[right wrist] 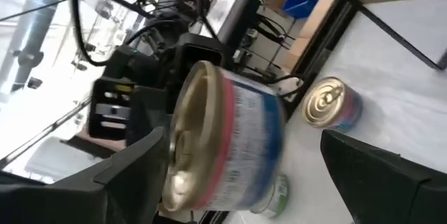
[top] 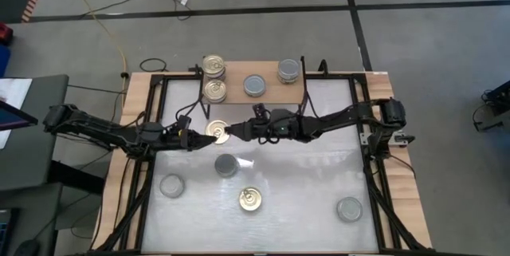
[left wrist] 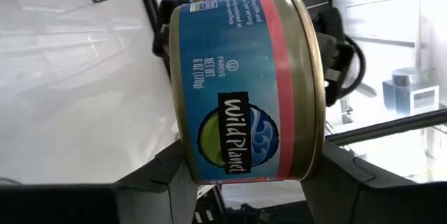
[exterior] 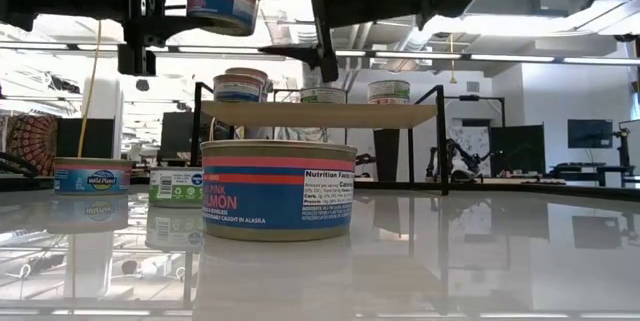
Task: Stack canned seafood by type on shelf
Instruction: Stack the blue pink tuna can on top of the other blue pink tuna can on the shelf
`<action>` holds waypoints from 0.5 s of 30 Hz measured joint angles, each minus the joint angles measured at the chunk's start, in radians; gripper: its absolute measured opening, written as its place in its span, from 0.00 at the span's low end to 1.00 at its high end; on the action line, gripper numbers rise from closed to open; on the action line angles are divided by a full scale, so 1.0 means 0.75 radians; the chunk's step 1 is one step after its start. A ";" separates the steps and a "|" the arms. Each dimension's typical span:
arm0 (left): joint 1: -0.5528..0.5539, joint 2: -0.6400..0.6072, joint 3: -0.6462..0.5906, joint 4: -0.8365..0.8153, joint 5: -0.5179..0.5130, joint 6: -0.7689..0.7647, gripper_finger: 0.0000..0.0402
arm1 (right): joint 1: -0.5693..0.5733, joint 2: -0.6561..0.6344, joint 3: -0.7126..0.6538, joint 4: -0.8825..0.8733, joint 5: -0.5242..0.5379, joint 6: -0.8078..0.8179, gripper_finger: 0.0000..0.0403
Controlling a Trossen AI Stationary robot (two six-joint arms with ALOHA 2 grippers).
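Your left end effector grips a gold-lidded can mid-frame from above; its wrist view alone reads the label. Right end effector gapes open around it.

Both arms reach inward, meeting mid-desk — left pincer clamped around a load, right pincer spread wide.

the shelf bears several cans; the white table bears four more.
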 joint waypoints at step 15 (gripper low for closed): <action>0.006 0.000 0.001 0.036 0.007 0.007 0.49 | 0.000 -0.003 0.091 -0.147 -0.021 -0.053 0.63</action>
